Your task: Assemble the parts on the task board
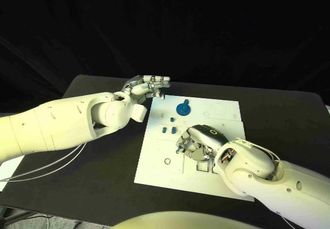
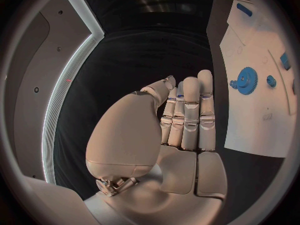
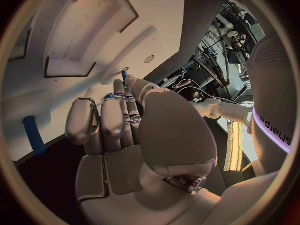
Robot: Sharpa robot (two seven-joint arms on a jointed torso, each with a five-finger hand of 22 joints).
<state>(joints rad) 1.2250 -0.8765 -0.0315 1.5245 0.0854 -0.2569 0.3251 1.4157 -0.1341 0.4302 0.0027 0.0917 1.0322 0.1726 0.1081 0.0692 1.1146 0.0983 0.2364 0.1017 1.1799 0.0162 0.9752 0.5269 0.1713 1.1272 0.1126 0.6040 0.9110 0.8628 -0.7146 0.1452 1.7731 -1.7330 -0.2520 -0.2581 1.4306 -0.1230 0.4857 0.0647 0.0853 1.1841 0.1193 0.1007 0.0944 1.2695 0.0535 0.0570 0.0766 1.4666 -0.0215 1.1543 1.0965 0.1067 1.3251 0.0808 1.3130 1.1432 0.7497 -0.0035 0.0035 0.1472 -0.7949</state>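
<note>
Right hand low over the middle of the task board, fingers curled down at a small blue part. Most likely holding that part; it shows at the fingertips. Likely working to press the piece into its slot, so bent close on purpose.

Left hand up off the far left corner of the task board, fingers straight and close together, nothing in it. Probably parked there to stay out of the way.

Blue gear flat on the task board near its far edge, close to the left hand. Small blue knob just beside the gear. Two little blue bars on the task board between the gear and the right hand. One more blue bar near the board's edge by the right hand. Black worktop under the task board.

Most parts look not yet put in place.
</note>
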